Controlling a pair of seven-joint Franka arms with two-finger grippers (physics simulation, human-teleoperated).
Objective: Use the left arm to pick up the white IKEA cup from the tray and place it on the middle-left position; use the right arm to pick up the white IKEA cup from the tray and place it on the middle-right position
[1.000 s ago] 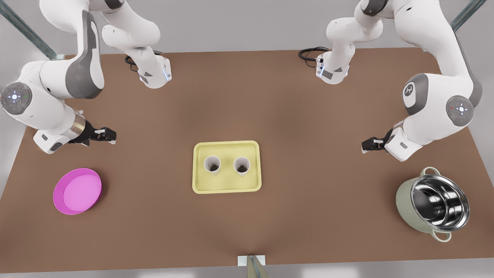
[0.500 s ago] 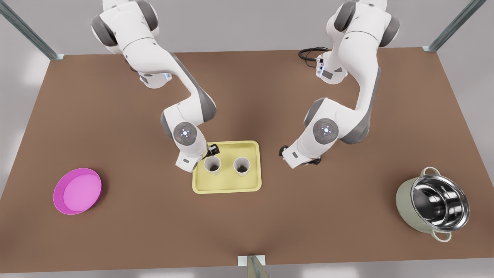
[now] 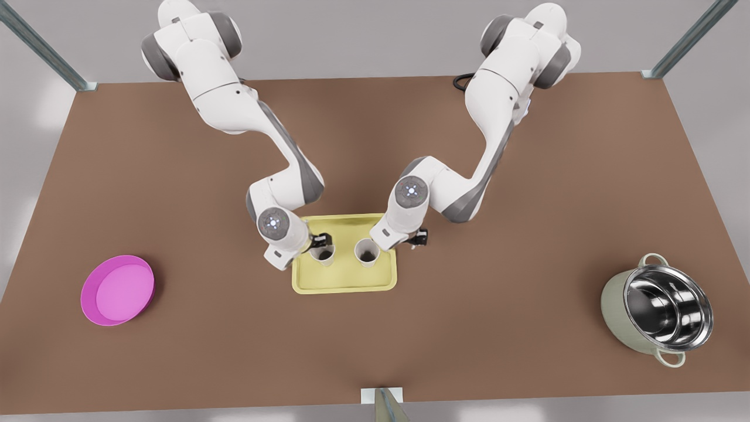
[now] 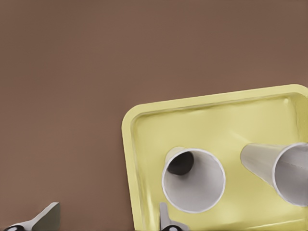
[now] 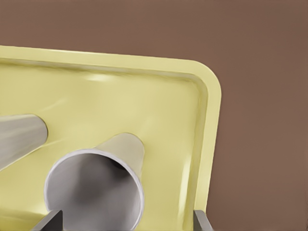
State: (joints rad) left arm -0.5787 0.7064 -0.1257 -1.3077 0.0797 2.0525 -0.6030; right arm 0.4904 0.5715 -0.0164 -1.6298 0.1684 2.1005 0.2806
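A: Report tray contents.
B: The tray (image 3: 344, 283) rests on the brown table (image 3: 234, 351), centred. Two white cups stand upright in it: the left cup (image 3: 323, 255) and the right cup (image 3: 367, 252), side by side, apart.

A: Left gripper position?
B: The left gripper (image 3: 319, 241) is at the tray's corner on the front view's left, just beside the left cup. In the left wrist view its fingers (image 4: 45, 219) are spread; one stands outside the tray rim (image 4: 128, 159), the other by the cup (image 4: 193, 180) wall. The cup is not between them.

A: Right gripper?
B: The right gripper (image 3: 410, 239) is at the tray edge on the front view's right. Its fingers (image 5: 50, 221) are spread, the right cup (image 5: 96, 192) between them, no contact visible.

A: Other items?
B: A pink dish (image 3: 117, 290) and a steel pot (image 3: 659, 310), well apart from the tray
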